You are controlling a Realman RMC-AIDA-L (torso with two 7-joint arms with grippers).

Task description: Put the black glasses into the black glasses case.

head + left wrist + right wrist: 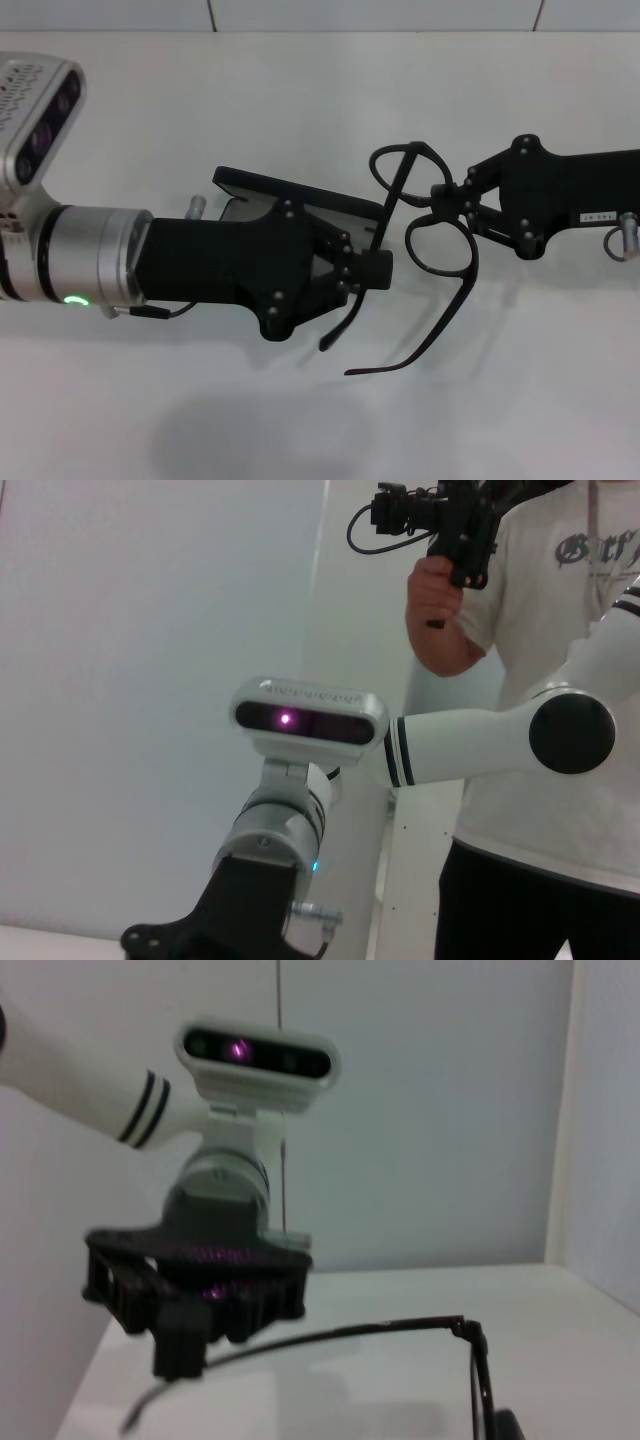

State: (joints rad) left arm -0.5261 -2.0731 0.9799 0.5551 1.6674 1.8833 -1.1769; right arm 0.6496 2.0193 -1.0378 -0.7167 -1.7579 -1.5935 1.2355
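Thin black glasses (432,232) unfolded, bridge pinched by right tool (447,200), temple against closed left tool (372,268).

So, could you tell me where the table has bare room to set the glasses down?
The table is bare in front of both arms and beyond them up to the wall. The middle is crowded: the right gripper holds the black glasses in the air, with the open glasses case lying under the left gripper.
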